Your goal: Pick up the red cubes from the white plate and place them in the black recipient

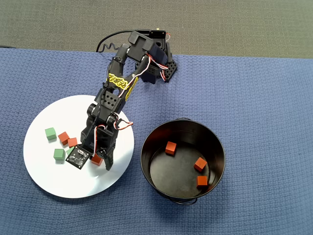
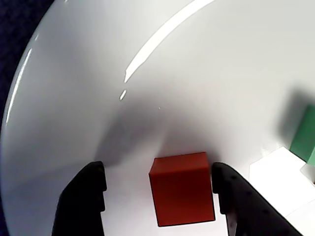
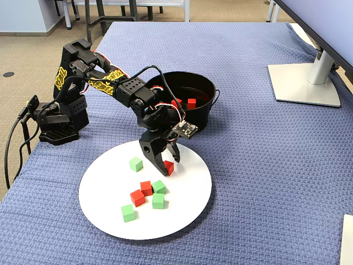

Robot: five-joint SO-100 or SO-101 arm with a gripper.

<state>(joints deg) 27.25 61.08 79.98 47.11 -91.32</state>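
My gripper (image 1: 98, 157) is open and low over the white plate (image 1: 58, 182), with one red cube (image 1: 95, 160) between its jaws. In the wrist view the cube (image 2: 182, 189) rests on the plate (image 2: 98, 73); the right finger (image 2: 236, 201) is almost against it and the left finger (image 2: 83, 196) stands apart. Two more red cubes (image 1: 63, 137) (image 1: 72, 142) lie on the plate's left part. The black pot (image 1: 146, 147) to the right holds three red cubes (image 1: 170, 148) (image 1: 200, 164) (image 1: 202, 181). In the fixed view the gripper (image 3: 164, 160) straddles the cube (image 3: 169, 167).
Several green cubes (image 3: 135, 164) (image 3: 159, 186) (image 3: 158, 200) lie on the plate near the red ones; one shows at the right edge of the wrist view (image 2: 305, 137). The arm's base (image 3: 55, 130) stands at the blue cloth's edge. A monitor foot (image 3: 303, 83) stands beyond the pot.
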